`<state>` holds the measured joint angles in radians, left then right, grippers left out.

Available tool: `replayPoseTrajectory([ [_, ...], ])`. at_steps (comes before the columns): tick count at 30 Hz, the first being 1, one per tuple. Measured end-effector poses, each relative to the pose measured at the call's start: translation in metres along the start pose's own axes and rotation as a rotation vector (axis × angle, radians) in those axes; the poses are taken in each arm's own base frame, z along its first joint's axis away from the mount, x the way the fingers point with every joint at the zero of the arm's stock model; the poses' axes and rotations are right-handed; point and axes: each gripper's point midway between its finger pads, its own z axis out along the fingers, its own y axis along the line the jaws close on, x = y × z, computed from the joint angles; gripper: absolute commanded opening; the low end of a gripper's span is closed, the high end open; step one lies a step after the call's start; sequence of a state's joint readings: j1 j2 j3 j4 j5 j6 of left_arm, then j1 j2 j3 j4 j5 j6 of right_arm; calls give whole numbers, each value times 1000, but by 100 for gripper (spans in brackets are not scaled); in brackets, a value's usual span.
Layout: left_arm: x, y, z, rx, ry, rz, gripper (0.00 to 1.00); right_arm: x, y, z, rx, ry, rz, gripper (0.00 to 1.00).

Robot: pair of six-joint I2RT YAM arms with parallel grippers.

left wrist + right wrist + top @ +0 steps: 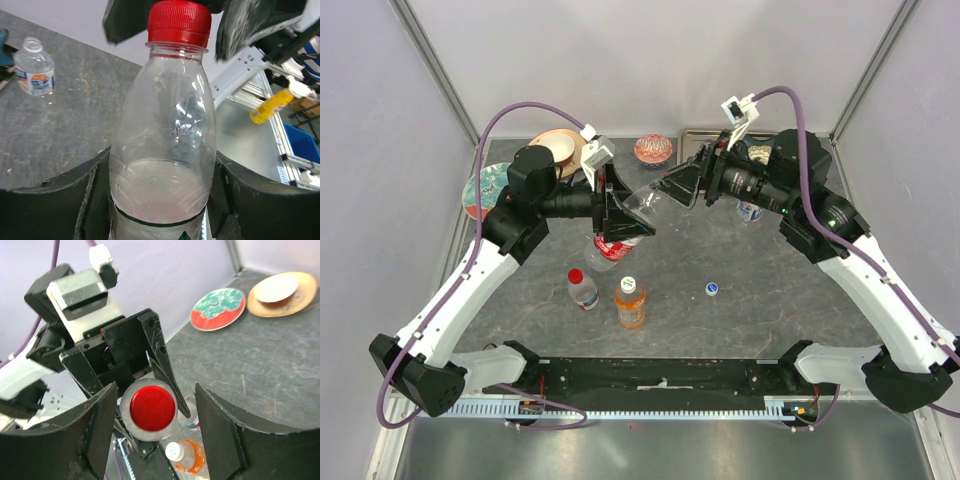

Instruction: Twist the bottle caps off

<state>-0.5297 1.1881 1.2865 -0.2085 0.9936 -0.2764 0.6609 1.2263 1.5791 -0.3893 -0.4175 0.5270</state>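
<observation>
Grey table [770, 310], bottle [165, 150] base visible below left jaws

Clear bottle [162, 150] has a bright red cap [179, 22], and the second bottle [630, 303] is orange with a white cap. Bench [750, 260] is dark grey, kinda marbled. Plate [218, 309] is splotchy teal and red. Cables [53, 250] purple, arms [450, 300] white and black.

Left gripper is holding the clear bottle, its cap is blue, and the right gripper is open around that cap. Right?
Not quite: the cap is red, not blue, as the right wrist view shows. The left gripper does hold the clear bottle, and the right gripper is open around the cap.
</observation>
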Motion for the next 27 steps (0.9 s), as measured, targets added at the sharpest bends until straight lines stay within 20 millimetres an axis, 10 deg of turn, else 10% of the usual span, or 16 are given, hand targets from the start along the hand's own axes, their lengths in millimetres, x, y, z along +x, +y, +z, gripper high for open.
replayPoseTrajectory([
  [12,6,16,11,-228,-64,153,56,-62,2,-44,155,-296,4,68],
  [27,-1,37,7,-345,-92,224,56,-29,-29,-14,201,-197,74,68],
])
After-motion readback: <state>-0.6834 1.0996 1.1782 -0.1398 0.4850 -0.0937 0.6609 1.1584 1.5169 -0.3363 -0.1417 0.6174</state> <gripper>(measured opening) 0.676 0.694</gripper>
